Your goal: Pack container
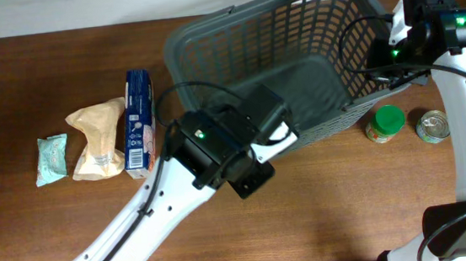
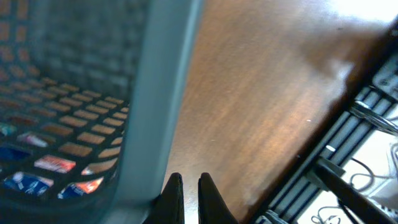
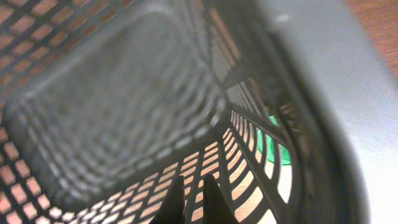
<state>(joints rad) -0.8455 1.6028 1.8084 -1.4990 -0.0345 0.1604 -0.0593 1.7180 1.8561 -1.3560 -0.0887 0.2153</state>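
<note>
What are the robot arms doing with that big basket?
The left arm's fingers sit at the rim of the container, the big grey basket; the right arm's fingers are inside it. It looks empty. A blue box, tan bag, packet, jar and can lie on the table outside.

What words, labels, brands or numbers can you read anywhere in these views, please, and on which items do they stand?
No text can be read in any view.
The blue box: printed panels, too small overhead, blurred through the container lattice from the left wrist.
The tan bag, pale green packet, green-lidded jar and tin can: nothing legible.
</note>
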